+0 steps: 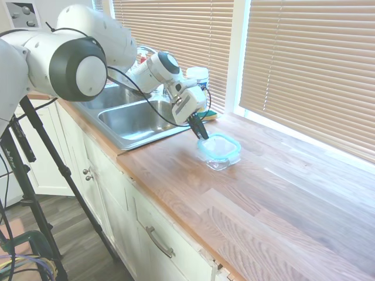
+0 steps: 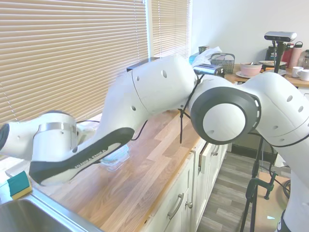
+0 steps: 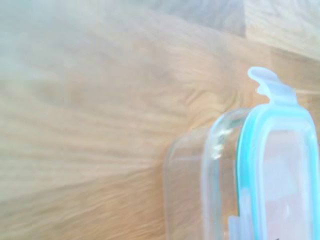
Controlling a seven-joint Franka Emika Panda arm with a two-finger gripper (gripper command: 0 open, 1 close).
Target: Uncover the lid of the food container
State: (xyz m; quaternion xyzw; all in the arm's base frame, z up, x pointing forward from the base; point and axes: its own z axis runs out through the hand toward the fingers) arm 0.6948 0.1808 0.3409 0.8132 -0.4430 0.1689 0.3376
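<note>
Pincer (image 1: 202, 132) meets the sink-side rim of the teal-edged lid (image 1: 219, 146), grip unclear, on the clear food container (image 1: 221, 158); bare table (image 1: 281, 193) all around.

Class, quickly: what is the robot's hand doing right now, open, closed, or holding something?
Hand: at the lid's sink-side edge, tilted; closed.

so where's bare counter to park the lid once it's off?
The wooden counter is bare from the food container toward the near edge and along the window side. Crowded end: the sink, the Lysol canister and the sponge, with the gripper at the lid.
</note>
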